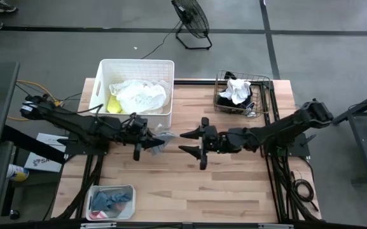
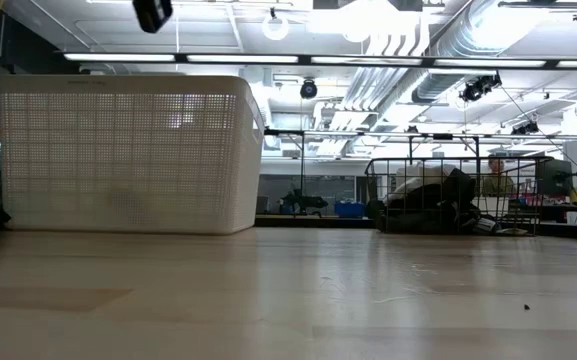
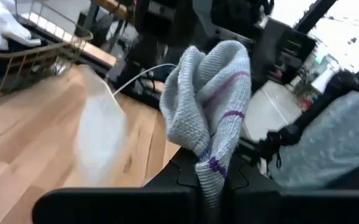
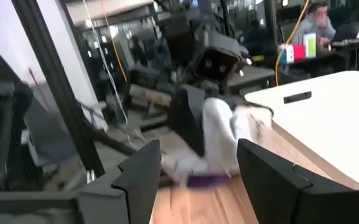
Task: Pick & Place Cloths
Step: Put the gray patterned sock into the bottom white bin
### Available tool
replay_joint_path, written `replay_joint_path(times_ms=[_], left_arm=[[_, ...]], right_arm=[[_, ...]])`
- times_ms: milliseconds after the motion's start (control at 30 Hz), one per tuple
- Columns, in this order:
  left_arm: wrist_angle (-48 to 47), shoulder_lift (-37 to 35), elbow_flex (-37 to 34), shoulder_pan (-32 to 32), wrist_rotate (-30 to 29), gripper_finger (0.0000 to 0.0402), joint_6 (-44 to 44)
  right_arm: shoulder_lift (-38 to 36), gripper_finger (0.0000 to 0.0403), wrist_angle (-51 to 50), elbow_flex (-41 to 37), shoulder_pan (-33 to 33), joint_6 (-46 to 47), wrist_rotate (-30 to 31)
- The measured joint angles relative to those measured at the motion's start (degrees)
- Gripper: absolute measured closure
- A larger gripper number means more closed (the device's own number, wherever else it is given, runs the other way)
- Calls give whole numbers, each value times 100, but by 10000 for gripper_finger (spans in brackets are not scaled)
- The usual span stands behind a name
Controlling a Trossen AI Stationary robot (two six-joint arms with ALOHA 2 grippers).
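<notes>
A grey sock with purple stripes [image 3: 213,106] hangs above the middle of the table, with my left gripper [image 1: 154,141] shut on it. My right gripper [image 1: 188,143] stands open just to the sock's right, at about the same height. Its fingers face the sock [image 4: 219,146] and nothing lies between them. More cloths, white and neon yellow [image 1: 135,97], lie in the white bin [image 1: 107,67]. White and black cloths [image 1: 237,92] fill the wire basket [image 1: 266,83]. My left gripper pinches the bunched sock by its lower, purple-striped end [image 3: 211,171] between its two fingers. The fingers lie level and point toward the table's right. The sock [image 1: 164,135] sticks out past the fingertips in a folded bunch, lifted clear of the table.
A small tray [image 1: 129,189] with a blue cloth [image 1: 110,202] sits at the near left edge. The white bin stands at the far left and the wire basket at the far right. Bare wood [image 1: 208,191] lies between the arms and the near edge.
</notes>
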Motion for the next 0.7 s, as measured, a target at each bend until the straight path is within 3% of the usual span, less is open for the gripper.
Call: replay_joint_path(times_ms=[233,500,700], left_arm=[[-906,-679,0,-2,1036,398,-32],[-1567,-902,0,-63,2448,396,-326],[-2342,-895,0,-585,2739,396,-674]], right_arm=[[-702,199,-1559,0,-7,341,1],[-989,199,-2397,0,37,938,-20],[-983,199,-2595,0,114,1392,-223]])
